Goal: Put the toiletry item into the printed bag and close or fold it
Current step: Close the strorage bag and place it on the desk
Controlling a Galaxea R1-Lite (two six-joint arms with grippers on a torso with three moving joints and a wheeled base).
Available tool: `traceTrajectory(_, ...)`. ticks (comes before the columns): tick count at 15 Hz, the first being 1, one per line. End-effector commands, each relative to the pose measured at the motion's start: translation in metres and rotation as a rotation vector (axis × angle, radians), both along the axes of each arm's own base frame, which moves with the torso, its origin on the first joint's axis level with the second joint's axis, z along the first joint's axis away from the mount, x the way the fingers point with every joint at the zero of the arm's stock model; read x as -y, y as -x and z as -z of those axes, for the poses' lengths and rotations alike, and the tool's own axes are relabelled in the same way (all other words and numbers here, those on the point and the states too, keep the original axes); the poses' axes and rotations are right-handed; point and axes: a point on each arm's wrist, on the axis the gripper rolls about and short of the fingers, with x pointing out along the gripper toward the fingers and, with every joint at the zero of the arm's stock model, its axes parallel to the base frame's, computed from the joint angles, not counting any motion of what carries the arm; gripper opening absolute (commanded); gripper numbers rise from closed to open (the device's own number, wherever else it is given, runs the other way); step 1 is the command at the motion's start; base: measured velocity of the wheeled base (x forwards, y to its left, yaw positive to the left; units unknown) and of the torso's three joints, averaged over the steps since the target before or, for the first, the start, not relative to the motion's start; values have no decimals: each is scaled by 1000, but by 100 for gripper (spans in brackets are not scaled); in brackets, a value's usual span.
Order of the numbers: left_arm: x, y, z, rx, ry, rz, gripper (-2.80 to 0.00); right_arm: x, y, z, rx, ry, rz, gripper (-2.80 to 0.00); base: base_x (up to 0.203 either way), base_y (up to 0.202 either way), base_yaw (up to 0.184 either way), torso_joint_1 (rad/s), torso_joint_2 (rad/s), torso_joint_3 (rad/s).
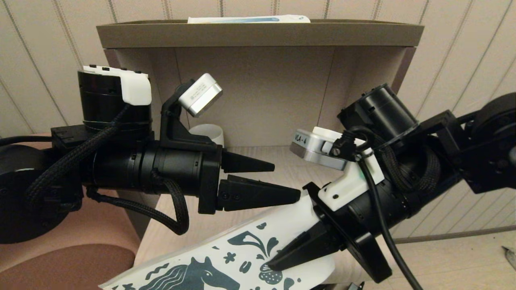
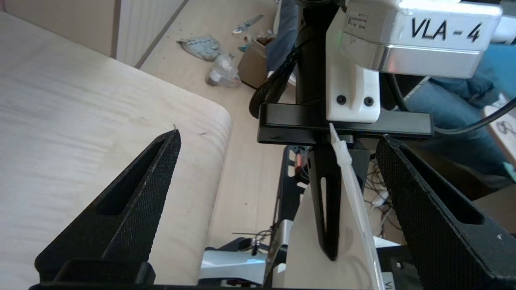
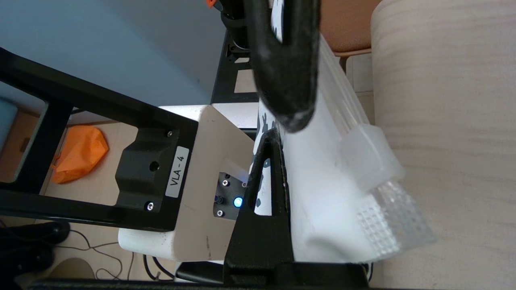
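Nearest the head camera, the printed bag [image 1: 225,257] is held up off the pale wooden table [image 1: 282,169], its white face with the dark teal horse turned upward. Its long axis slopes from low on the robot's left up toward the right gripper [image 1: 282,257], which is clamped on the bag's upper end near the clear zip slider [image 3: 369,159]. In the right wrist view the pouch is seen pinched flat between the two black fingers [image 3: 284,60].

Just above and to the left of that held end, the left gripper [image 1: 282,179] is poised with its jaws spread wide and nothing between them. It points across toward the right arm, so the bag's top edge lies directly ahead of and slightly below its tips. The left arm is judged the one free to reach in, perhaps to grip the zip edge.

A white mug [image 1: 207,133] is partly hidden behind the left arm. On top of the shelf [image 1: 258,34] a pale tube-like item [image 1: 248,19] is seen, possibly the toiletry, well apart from the bag.
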Motion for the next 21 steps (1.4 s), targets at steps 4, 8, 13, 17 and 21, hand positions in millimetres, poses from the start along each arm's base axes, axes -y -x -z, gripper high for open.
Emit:
traceTrajectory(4, -2, 2, -3, 13, 10, 4, 0, -2, -4, 3, -13, 4, -3, -280, 0, 0, 0, 0, 0, 0)
traceTrajectory(8, -2, 2, -3, 12, 10, 4, 0, -2, -4, 3, -13, 5, -4, -280, 0, 0, 0, 0, 0, 0)
traceTrajectory(13, -2, 2, -3, 12, 11, 4, 0, -4, -6, 1, -8, -1, -3, -280, 0, 0, 0, 0, 0, 0)
traceTrajectory(17, -2, 2, -2, 10, 8, 4, -280, -5, -7, 2, -9, 1, -1, -280, 0, 0, 0, 0, 0, 0)
traceTrajectory(21, -2, 2, -3, 11, 11, 4, -280, -8, -11, -1, -6, -4, 4, -280, 0, 0, 0, 0, 0, 0)
